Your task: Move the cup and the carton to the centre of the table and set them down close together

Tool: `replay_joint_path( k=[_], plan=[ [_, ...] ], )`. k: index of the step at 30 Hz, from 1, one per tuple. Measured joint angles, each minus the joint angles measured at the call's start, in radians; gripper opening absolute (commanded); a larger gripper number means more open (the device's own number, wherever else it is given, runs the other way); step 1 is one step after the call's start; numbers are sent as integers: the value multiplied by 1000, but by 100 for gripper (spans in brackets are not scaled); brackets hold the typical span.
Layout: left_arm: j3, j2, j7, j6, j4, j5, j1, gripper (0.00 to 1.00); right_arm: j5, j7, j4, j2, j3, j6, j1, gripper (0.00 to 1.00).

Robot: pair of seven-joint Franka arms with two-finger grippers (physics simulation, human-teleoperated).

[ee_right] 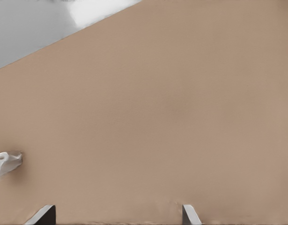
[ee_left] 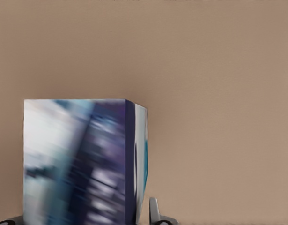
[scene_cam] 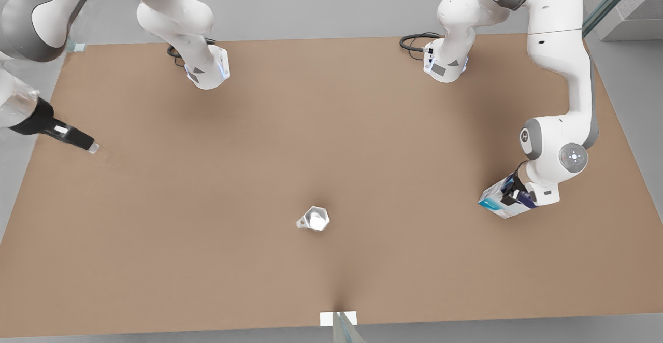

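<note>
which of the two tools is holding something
The left tool, on the front view's right, clamps the carton. The right tool hangs open, holding nothing.

Small silvery-grey faceted metal cup [scene_cam: 314, 218] stands alone mid-table; bare brown matte tabletop [scene_cam: 207, 187] all round it, white-and-blue rectangular carton [scene_cam: 501, 201] well apart.

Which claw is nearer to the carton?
Left. The left claw is closed on the carton at the front view's right. The right claw waits open and empty at that view's far left, beyond the cup.
</note>
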Motion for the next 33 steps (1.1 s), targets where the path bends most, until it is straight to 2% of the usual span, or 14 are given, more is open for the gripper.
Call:
replay_joint_path(
  k=[1,2,3,5,6,10,14,16,19,21,25,27,30,33],
  plan=[
    [0,0,2,0,0,-3,0,100,15,-73,-57,-5,4,-75,-89,100],
    [0,0,1,0,0,-5,0,100,5,-135,-191,-17,7,88,-170,100],
    [0,0,2,0,0,-6,0,100,-23,-165,-164,-9,10,127,-247,100],
    [0,0,2,0,0,-8,1,84,-55,-159,-147,-10,24,156,-403,100],
    [0,0,2,0,0,-9,1,79,-92,-158,-142,-14,73,144,-520,100],
    [0,0,2,-1,0,-9,0,68,-132,-155,-82,21,83,76,-784,100],
    [-1,-4,4,-1,0,-16,0,67,-127,-155,-84,44,83,103,-893,100],
    [-3,-8,4,-2,0,-11,0,67,-125,-154,-85,44,83,102,-825,100],
    [-5,-9,3,-3,2,-8,-1,67,-122,-155,-83,43,83,95,-583,100],
    [-5,-10,2,-4,13,-7,-1,67,-123,-164,-83,49,81,94,-341,100],
    [-6,-11,2,-9,23,-7,-1,66,-121,-161,-86,48,79,91,277,100],
    [-7,-20,2,-12,23,-7,-1,66,-122,-160,-86,51,79,91,452,100],
    [-7,-73,1,-70,23,-9,-4,66,-121,-161,-81,51,78,91,461,100],
    [-6,-131,-40,-137,22,-10,-98,66,-119,-161,-84,50,78,81,223,100]
  ],
)
